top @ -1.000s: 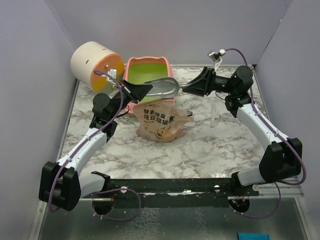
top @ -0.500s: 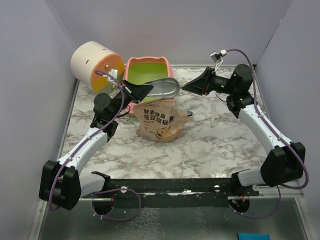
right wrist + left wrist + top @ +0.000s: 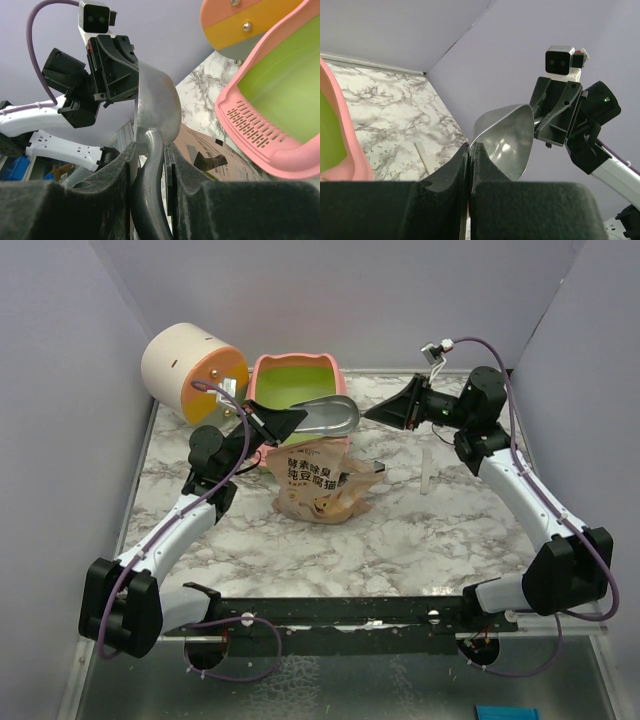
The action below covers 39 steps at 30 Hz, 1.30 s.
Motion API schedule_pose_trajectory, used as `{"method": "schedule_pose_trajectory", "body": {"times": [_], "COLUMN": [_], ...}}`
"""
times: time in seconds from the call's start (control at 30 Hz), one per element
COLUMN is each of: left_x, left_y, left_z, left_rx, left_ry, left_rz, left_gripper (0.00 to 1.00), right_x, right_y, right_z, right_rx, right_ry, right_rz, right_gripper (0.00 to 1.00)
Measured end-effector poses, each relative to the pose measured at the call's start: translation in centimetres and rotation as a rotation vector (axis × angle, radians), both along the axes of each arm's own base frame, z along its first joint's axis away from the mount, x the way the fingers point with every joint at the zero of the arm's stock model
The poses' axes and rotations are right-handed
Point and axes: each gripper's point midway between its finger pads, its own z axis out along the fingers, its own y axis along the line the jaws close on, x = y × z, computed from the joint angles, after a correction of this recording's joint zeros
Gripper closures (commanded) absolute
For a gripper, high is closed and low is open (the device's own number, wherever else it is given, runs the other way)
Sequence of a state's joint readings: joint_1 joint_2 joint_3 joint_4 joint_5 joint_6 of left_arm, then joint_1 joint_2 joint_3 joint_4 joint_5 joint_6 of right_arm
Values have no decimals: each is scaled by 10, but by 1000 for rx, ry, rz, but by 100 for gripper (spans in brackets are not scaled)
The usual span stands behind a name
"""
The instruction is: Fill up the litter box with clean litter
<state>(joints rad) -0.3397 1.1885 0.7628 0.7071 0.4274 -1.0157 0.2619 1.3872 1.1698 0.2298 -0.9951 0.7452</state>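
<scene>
You have both arms on one scoop [image 3: 330, 415]. The left pincer [image 3: 290, 420] is clamped shut on the thin rim of its bowl. The right pincer [image 3: 375, 414] has the handle between its pads, which in the right wrist view sit against both sides of it, though how firm that hold is you cannot judge. The scoop hangs over the near end of the box [image 3: 258, 375], which stands at the far side of the surface [image 3: 450, 530] with its green inside bare. No litter shows in the box or the scoop; whatever there is would be in the pouch [image 3: 320, 485] lying just on the near side of the box. The main risk is two grips on one stiff tool: if either arm moves before the other lets go, the scoop will likely twist, slip off the rim pinch, or drop onto the box edge or the pouch. Release one side cleanly first. Room is tight to the left, where the cylinder [image 3: 190, 370] sits just beside the box and the wall is close, and the far wall is right behind the box. Your open ground is the bare marble to the right and on the near side of the pouch.
</scene>
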Motion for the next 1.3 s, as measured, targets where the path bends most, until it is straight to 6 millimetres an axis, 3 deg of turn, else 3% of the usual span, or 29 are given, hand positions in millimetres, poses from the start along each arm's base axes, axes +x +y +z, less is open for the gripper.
{"method": "schedule_pose_trajectory", "body": {"times": [0.03, 0.1, 0.2, 0.33, 0.37, 0.47, 0.57, 0.7, 0.9, 1.03, 1.17, 1.3], "left_x": [0, 0, -1, -3, -5, -18, -33, -34, -15, -10, -12, -16], "left_y": [0, -1, -3, -1, 2, 14, 27, 30, 23, 17, 13, 10], "left_z": [0, -1, 0, 9, 14, 29, 35, 12, -61, -83, -83, -83], "left_rx": [1, 6, 63, 250, 309, 478, 643, 809, 1001, 1055, 1066, 1061], "left_ry": [0, -2, -31, -132, -162, -282, -398, -439, -358, -361, -393, -410], "left_rz": [-1, -2, -16, -6, 4, 32, 42, -1, -137, -189, -205, -224], "left_gripper": [97, 79, 60, 31, 26, 24, 24, 25, 25, 28, 50, 92], "right_x": [0, -1, -3, 0, 0, 0, -6, -17, -20, -26, -33, -40], "right_y": [0, -1, -4, -11, -13, -26, -44, -66, -94, -108, -113, -111], "right_z": [0, 1, 2, 13, 19, 37, 59, 73, 36, 11, -4, -18], "right_rx": [-2, -7, -27, -79, -97, -157, -223, -305, -487, -592, -642, -659], "right_ry": [0, 5, 12, -5, -17, -71, -132, -181, -99, -44, -21, 11], "right_rz": [-2, -10, -34, -101, -126, -224, -321, -419, -512, -528, -518, -476], "right_gripper": [99, 99, 99, 99, 99, 99, 99, 99, 99, 99, 99, 99]}}
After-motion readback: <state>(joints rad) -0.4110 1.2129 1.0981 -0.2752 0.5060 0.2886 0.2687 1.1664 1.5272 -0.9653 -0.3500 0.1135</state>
